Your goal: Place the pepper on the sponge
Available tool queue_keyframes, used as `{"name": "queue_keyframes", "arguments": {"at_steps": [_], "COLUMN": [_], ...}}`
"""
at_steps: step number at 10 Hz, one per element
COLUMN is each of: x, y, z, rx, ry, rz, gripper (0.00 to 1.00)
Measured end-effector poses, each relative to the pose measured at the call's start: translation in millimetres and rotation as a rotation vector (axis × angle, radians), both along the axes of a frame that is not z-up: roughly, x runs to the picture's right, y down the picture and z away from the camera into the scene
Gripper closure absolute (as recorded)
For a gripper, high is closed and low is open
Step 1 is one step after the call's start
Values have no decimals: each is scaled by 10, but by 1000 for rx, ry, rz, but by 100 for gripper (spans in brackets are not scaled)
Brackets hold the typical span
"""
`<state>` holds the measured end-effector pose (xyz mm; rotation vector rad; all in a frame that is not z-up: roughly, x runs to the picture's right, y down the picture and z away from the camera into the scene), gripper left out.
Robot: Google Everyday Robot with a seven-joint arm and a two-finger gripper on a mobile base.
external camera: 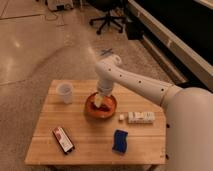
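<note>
My gripper point(102, 98) is above the orange bowl point(91, 108) at the middle of the wooden table point(90, 150). Below the gripper's tip a small dark-red item shows inside the bowl, which I take to be the pepper point(99, 103). I cannot tell whether it is held. The sponge point(120, 140), a dark-blue block, lies flat near the table's front right, well apart from the bowl and with nothing on it.
A white cup point(65, 92) stands at the table's back left. A red-and-black packet point(63, 139) lies at the front left. A long white box point(137, 117) lies right of the bowl. My white arm point(150, 87) crosses above the table's right side. An office chair point(107, 20) stands on the floor behind.
</note>
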<state>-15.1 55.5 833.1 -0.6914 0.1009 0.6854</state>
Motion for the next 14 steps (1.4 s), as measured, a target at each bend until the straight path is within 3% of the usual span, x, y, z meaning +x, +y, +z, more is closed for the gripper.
{"name": "queue_keyframes", "arguments": {"at_steps": [3,7,11,12,14], "x": [18,2,-55,-81,-106], "y": [-14,158,419,484,567], "z": [39,407,692,741,819], "rx": [7,16,-13,-24,-39], "ry": [3,9,0,-1,4], "rz": [-13,-94,-116,-119,-121], "gripper": [36,36,36,40,60]}}
